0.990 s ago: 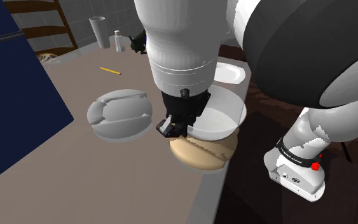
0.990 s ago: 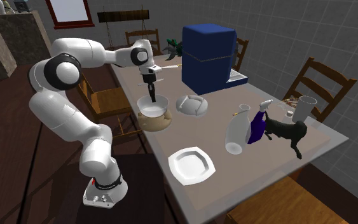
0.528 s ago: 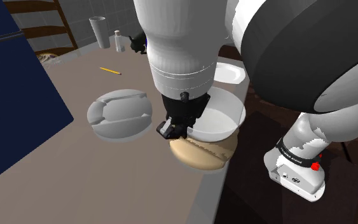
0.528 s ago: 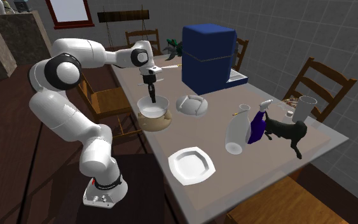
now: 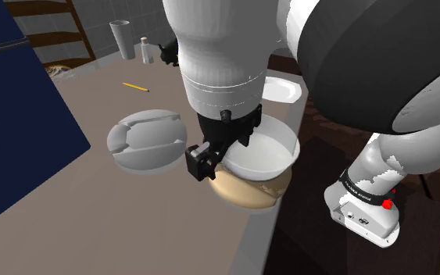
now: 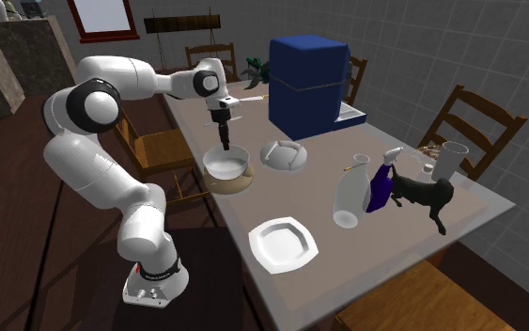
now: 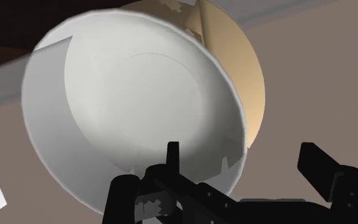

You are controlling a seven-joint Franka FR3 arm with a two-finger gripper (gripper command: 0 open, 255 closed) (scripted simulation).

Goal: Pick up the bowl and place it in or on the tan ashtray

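white bowl, seated on tan ashtray, its near rim lying between the jaws and its basin just ahead of them; gripper released, black fingers spread wide astride that rim.

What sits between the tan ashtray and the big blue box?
A pale grey round dish lies between the ashtray and the blue box, in the shoulder view.

the bowl hides most of the tan ashtray (arm covers some bowl rim).
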